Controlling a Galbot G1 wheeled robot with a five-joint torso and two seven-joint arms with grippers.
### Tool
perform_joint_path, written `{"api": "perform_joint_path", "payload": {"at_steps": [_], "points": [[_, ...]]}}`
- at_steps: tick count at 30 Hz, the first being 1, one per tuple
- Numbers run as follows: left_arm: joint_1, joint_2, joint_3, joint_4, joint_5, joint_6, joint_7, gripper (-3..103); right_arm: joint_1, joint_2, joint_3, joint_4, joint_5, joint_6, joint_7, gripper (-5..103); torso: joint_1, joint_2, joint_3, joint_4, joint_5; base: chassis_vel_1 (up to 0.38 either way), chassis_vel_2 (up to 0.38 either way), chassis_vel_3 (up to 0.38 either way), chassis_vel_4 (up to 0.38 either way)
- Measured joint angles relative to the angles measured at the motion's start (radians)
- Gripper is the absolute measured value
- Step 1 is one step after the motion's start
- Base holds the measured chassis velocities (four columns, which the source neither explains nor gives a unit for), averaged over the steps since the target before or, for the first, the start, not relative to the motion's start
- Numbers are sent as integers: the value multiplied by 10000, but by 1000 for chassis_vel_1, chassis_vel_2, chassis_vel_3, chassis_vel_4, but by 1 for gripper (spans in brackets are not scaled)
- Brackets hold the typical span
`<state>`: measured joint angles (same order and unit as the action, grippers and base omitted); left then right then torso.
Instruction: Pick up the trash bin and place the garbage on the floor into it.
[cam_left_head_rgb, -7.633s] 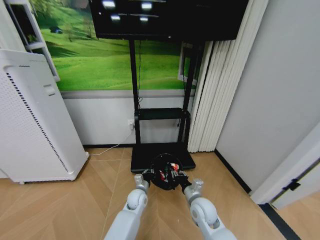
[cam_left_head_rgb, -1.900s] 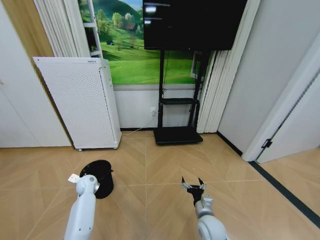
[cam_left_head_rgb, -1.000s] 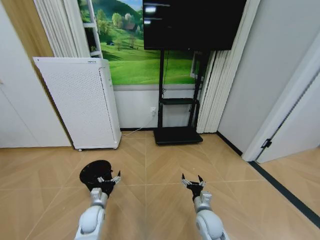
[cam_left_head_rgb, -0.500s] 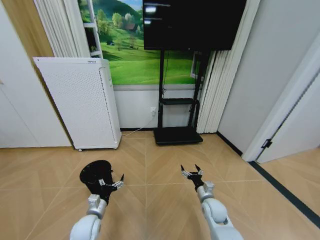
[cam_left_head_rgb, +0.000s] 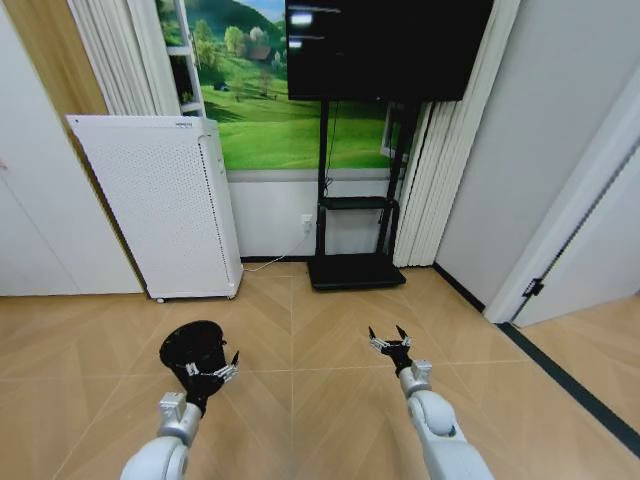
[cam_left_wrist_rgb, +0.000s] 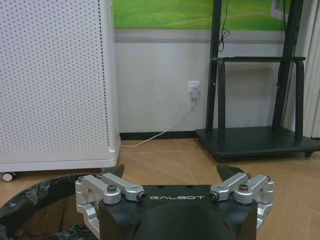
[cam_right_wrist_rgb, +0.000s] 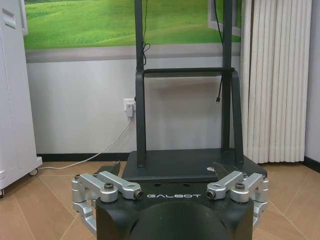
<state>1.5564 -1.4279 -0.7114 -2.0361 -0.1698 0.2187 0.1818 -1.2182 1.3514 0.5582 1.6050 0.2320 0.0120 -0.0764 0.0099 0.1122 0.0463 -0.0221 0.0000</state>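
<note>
The trash bin (cam_left_head_rgb: 190, 347), a small round black basket lined with a dark bag, stands on the wooden floor ahead on my left. My left gripper (cam_left_head_rgb: 213, 370) hovers open at its near right side, holding nothing. In the left wrist view the bin's rim (cam_left_wrist_rgb: 31, 199) lies just beside the open left gripper (cam_left_wrist_rgb: 172, 172). My right gripper (cam_left_head_rgb: 392, 341) is open and empty over bare floor to the right. The right wrist view has the right gripper (cam_right_wrist_rgb: 166, 169) facing the TV stand. The garbage is out of view.
A tall white perforated appliance (cam_left_head_rgb: 160, 205) stands against the wall behind the bin. The black TV stand base (cam_left_head_rgb: 355, 270) sits at the wall ahead, with a cable and wall socket (cam_left_wrist_rgb: 194, 89) beside it. A door frame (cam_left_head_rgb: 560, 240) runs along the right. Open floor lies between the arms.
Earlier both grippers held the bin in front of the TV stand; the view has since pulled back. The bin now stands on the floor, the left gripper has come off it, and the right gripper came down slightly.
</note>
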Motion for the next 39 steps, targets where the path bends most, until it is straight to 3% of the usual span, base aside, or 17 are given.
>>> {"api": "perform_joint_path", "payload": {"at_steps": [10,22,39], "points": [[-64,63,-10,47,22,-51,54,100,-101,-53,130,86,60,-22,12,100,54,295,242,1,0,0,0,0,0],[-280,-17,-25,196,36,-56,-397,100,-476,-4,467,360,120,-55,44,100,172,789,613,1,1,0,0,0,0],[-383,-12,-40,230,-156,97,-507,100,-426,-83,641,425,207,-117,53,100,376,1480,1100,1,0,0,0,0,0]]}}
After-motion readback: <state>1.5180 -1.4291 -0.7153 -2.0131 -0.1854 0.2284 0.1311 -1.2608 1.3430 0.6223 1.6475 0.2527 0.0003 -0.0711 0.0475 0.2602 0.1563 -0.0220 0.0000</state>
